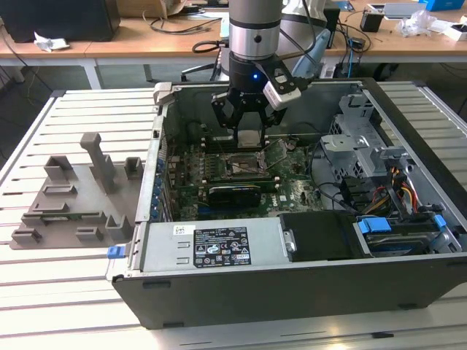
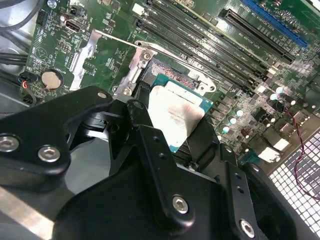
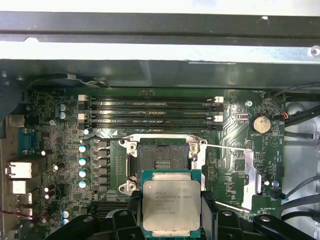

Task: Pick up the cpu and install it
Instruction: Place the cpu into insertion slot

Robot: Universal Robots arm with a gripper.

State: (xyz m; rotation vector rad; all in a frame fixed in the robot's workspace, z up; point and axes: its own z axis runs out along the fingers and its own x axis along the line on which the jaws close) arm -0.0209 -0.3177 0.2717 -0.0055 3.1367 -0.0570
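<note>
Above the green motherboard (image 1: pixel 292 181), at twelve o'clock of the open black square socket (image 1: pixel 244 166) in the exterior view, the black gripper (image 1: pixel 248 135) clamps the flat silver-grey cpu (image 3: pixel 171 204) by its edges and holds it level, likely for square seating.

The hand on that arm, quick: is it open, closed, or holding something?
Hand: closed on the cpu, held near the empty socket.

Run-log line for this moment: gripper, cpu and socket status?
gripper: shut on cpu | cpu: held above socket, not seated | socket: empty | location: inside open computer case
</note>
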